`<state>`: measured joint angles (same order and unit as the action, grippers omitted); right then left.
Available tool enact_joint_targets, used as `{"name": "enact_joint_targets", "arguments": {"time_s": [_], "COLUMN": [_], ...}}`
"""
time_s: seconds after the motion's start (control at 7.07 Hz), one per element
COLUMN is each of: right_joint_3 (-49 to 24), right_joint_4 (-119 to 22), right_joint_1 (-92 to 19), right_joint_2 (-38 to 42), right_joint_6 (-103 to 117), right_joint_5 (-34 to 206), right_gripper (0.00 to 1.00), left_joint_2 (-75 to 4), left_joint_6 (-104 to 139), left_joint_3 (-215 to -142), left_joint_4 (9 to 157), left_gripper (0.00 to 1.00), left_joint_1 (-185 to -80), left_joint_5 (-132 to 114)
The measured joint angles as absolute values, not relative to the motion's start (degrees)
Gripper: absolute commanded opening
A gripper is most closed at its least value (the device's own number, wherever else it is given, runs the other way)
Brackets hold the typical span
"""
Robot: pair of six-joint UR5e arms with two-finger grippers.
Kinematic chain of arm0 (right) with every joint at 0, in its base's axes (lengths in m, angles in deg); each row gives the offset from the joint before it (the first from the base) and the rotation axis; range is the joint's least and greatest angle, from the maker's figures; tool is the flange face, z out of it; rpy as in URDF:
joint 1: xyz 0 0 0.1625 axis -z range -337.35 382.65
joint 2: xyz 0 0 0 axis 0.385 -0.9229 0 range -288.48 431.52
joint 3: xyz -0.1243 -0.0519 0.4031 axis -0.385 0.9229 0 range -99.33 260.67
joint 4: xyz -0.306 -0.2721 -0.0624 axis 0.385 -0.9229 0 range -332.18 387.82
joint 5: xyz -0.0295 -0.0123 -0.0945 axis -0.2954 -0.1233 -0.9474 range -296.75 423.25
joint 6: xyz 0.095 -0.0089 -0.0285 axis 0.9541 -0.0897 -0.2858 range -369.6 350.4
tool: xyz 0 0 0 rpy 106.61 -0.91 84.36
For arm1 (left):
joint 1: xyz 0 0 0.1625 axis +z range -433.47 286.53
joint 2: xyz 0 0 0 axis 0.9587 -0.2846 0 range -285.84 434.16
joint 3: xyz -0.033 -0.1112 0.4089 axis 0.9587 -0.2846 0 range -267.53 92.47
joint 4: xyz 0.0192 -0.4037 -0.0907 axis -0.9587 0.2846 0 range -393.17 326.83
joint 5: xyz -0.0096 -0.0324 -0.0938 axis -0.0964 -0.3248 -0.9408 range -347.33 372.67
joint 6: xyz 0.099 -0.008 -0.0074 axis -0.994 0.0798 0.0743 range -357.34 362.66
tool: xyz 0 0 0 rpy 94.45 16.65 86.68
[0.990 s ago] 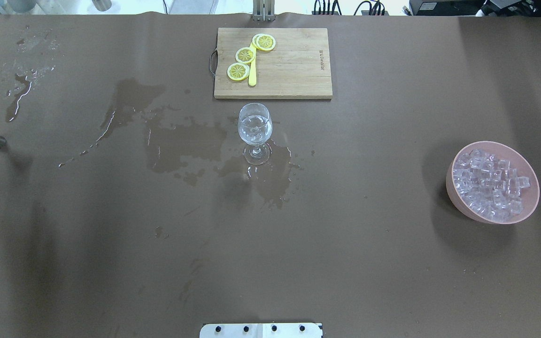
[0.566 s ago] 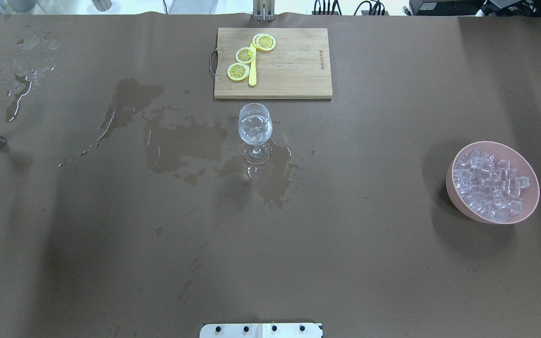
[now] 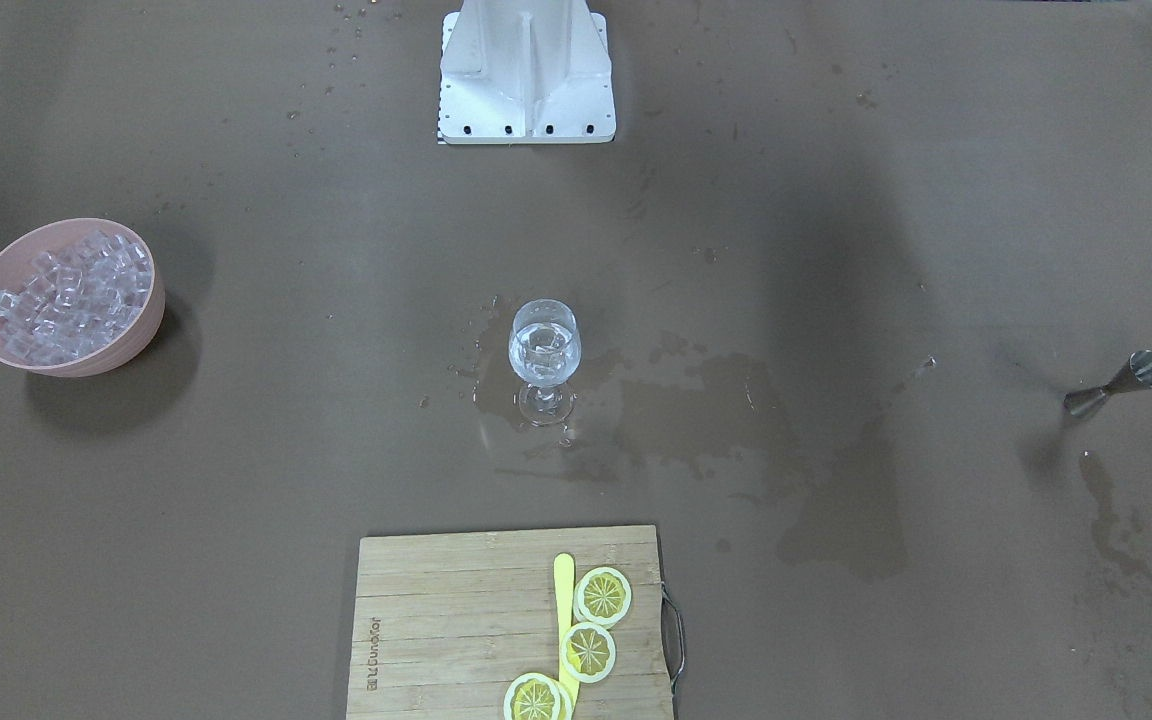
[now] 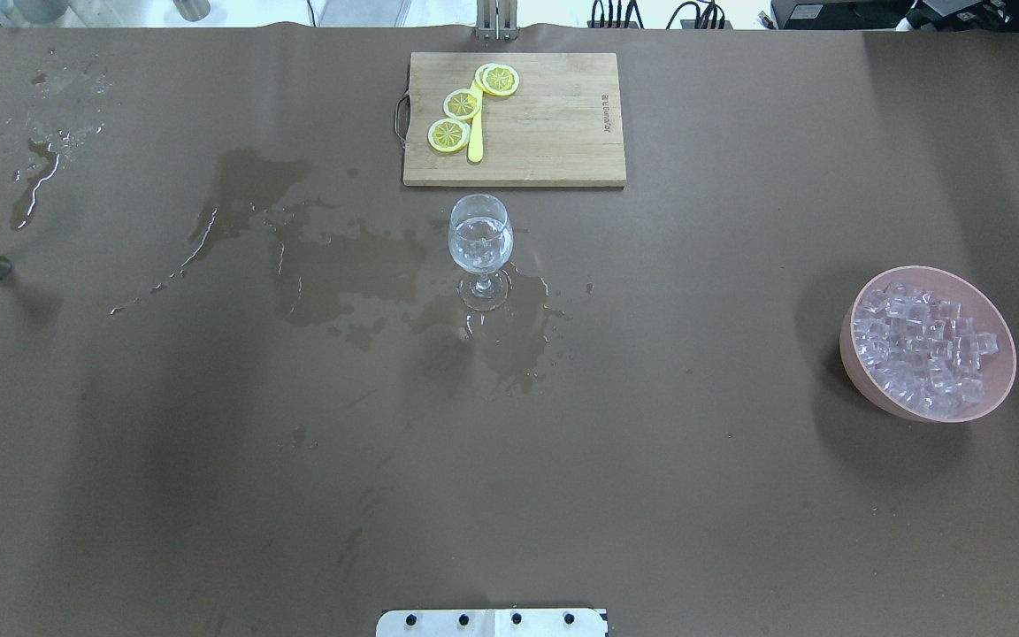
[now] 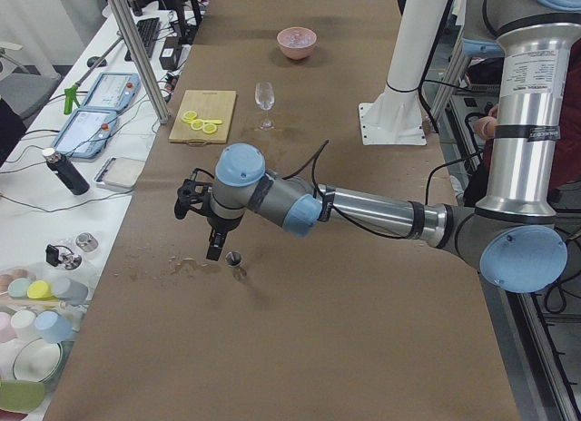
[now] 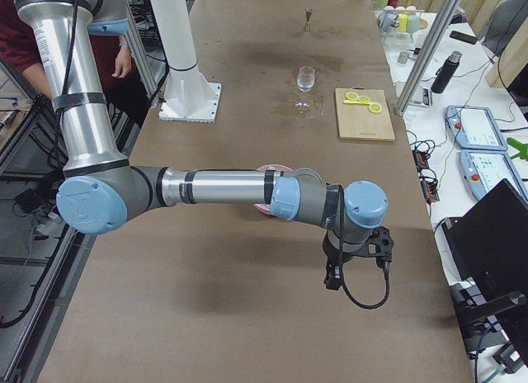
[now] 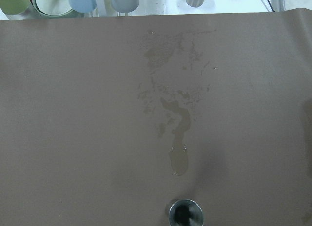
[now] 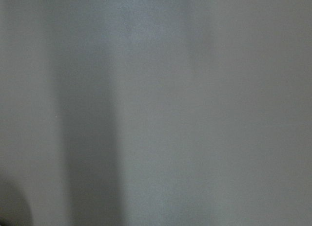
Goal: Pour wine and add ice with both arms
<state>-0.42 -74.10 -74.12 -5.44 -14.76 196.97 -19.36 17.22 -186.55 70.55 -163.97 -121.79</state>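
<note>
A bit of clear wine (image 4: 478, 246) is sat in the glass (image 4: 481, 265) mid-bench (image 4: 651, 460), puddle (image 4: 341, 270) beside it. The ice (image 4: 923, 347) is heaped in the pink bowl (image 4: 851, 356), far right. The left gripper (image 5: 211, 247) is hung just beside the jigger (image 5: 237, 261), and the right gripper (image 6: 332, 277) past the bowl. Fingers' state on either one can't be told.

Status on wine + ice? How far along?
Looks done: wine glass holds clear liquid; jigger stands on the table by the left gripper. In hand: nothing visible; right gripper hangs over the table. Left: ice sits heaped in the pink bowl; can't tell whether any is in the glass.
</note>
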Motion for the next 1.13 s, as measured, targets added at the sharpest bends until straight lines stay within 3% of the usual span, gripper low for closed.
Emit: {"name": "enact_joint_targets", "arguments": {"time_s": [0.42,0.85,1.13], "right_joint_3": [-0.91,-1.46,-1.92], "right_joint_4": [-74.13,-74.13,-74.13], "right_joint_1": [-74.12,-74.12,-74.12], "right_joint_2": [-6.08,-6.76,-7.3], "right_joint_6": [-14.7,-14.69,-14.69], "right_joint_5": [197.18,197.19,197.19], "right_gripper": [1.0,1.0,1.0], "left_joint_2": [-18.66,-12.2,-12.31], "left_joint_6": [14.44,11.78,11.1], "left_joint_3": [-187.3,-188.1,-184.56], "left_joint_4": [67.36,70.55,71.9], "left_gripper": [0.97,0.97,0.97], "left_joint_1": [-165.27,-165.72,-165.75], "left_joint_5": [-121.84,-121.79,-121.71]}}
